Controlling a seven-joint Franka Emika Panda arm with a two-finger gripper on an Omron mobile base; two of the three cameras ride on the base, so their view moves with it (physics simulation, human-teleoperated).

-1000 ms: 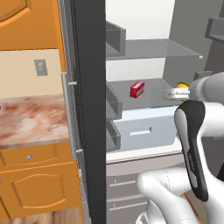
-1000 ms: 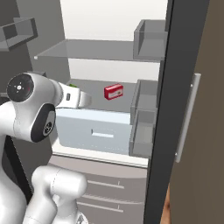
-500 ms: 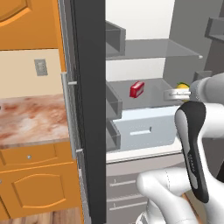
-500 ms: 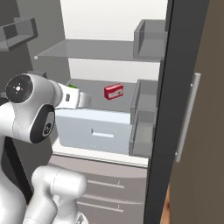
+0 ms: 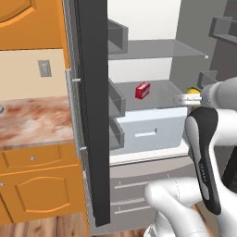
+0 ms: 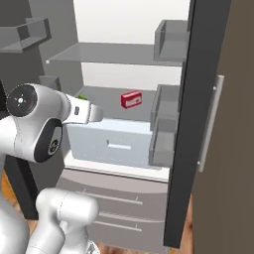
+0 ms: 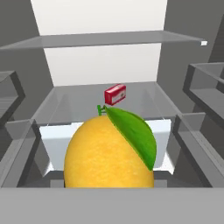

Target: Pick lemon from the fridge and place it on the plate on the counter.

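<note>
Lemon point(image 7: 109, 151) sitting dead centre at the hand view's bottom edge, right up against the fingers, inside the fridge point(image 5: 92, 115) ahead of the red box point(image 7: 115, 94); held in the gripper.

From behind the arm's left we look forward into the open fridge point(image 5: 92, 115), counter point(image 5: 32, 120) at left. From its right we face the same shelves. Both share the red box point(image 6: 131, 99). Our hand camera sits close behind the lemon point(image 7: 109, 151).
</note>
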